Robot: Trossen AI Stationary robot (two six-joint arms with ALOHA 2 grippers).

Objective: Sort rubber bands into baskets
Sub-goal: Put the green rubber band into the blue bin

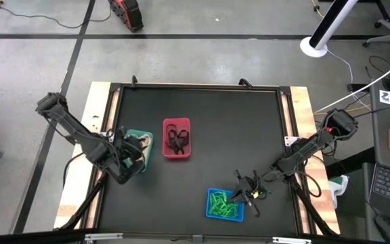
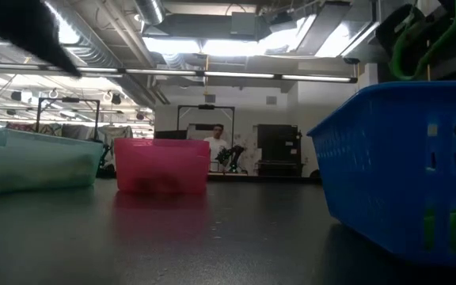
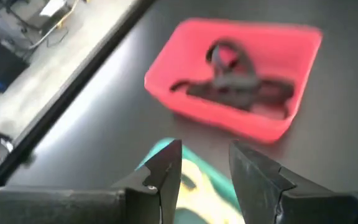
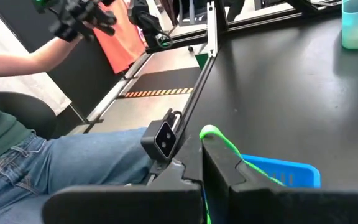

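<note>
Black matting covers the table [image 1: 202,156], with three baskets on it and nothing loose between them.

Nearest the front edge is the blue basket [image 1: 225,205], with a heap of green bands [image 1: 219,203] in it. The right gripper [image 1: 248,192] hangs at that basket's right rim, fingers pressed together on a green band [image 4: 219,140] that loops up out of them. The step in hand looks like dropping this band with the others. To do it well, bring the fingertips over the basket's middle before they part, so that the floppy loop falls inside and does not drape over the wall; then rise straight up, lest the band cling to a finger.

Farther back, the left gripper [image 3: 205,171] hovers over the teal basket [image 1: 141,142], fingers spread and holding nothing; pale bands [image 3: 188,180] lie below it. Just beside stands the red basket [image 3: 235,74], black bands [image 3: 241,87] piled in it.

Open mat lies between the blue basket and the other two, so the arms are well apart. The right arm has less room: the front frame [image 4: 197,99] runs close, and a seated person [image 4: 61,162] is just beyond it.
</note>
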